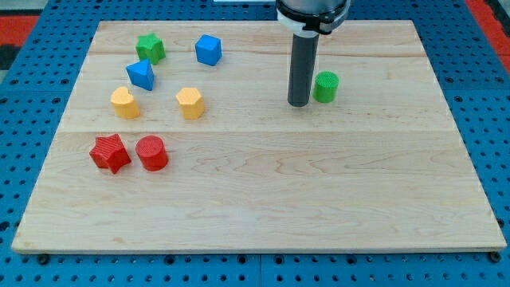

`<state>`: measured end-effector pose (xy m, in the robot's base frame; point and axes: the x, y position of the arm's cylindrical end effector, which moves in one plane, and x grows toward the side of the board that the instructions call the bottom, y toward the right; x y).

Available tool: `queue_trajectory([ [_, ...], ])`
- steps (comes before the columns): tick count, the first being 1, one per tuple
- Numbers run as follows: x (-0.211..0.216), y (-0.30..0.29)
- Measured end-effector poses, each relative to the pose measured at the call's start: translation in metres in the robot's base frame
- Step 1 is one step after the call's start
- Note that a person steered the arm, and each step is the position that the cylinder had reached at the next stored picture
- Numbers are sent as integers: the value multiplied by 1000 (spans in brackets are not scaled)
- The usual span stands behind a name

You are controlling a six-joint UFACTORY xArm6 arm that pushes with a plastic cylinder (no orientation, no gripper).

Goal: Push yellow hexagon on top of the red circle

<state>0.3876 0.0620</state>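
Observation:
The yellow hexagon (190,102) sits on the wooden board at the view's left of centre. The red circle (151,153) lies below it and a little to the left, apart from it. My tip (299,104) rests on the board well to the right of the yellow hexagon, just left of a green circle (325,86). The tip touches no block.
A red star (109,152) lies just left of the red circle. A yellow heart (124,102) is left of the hexagon. A blue triangle (141,74), a green star (150,47) and a blue cube (208,49) sit toward the top left. The board's edge (255,249) borders blue pegboard.

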Motion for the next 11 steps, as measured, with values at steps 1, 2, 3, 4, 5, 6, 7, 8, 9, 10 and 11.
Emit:
queue_trajectory([
  [1, 0, 0],
  [2, 0, 0],
  [3, -9, -23],
  [4, -18, -78],
  [5, -9, -105],
  [6, -1, -130],
  [7, 0, -173],
  [8, 8, -167],
  [9, 43, -144],
  [10, 53, -213],
  [11, 52, -243],
])
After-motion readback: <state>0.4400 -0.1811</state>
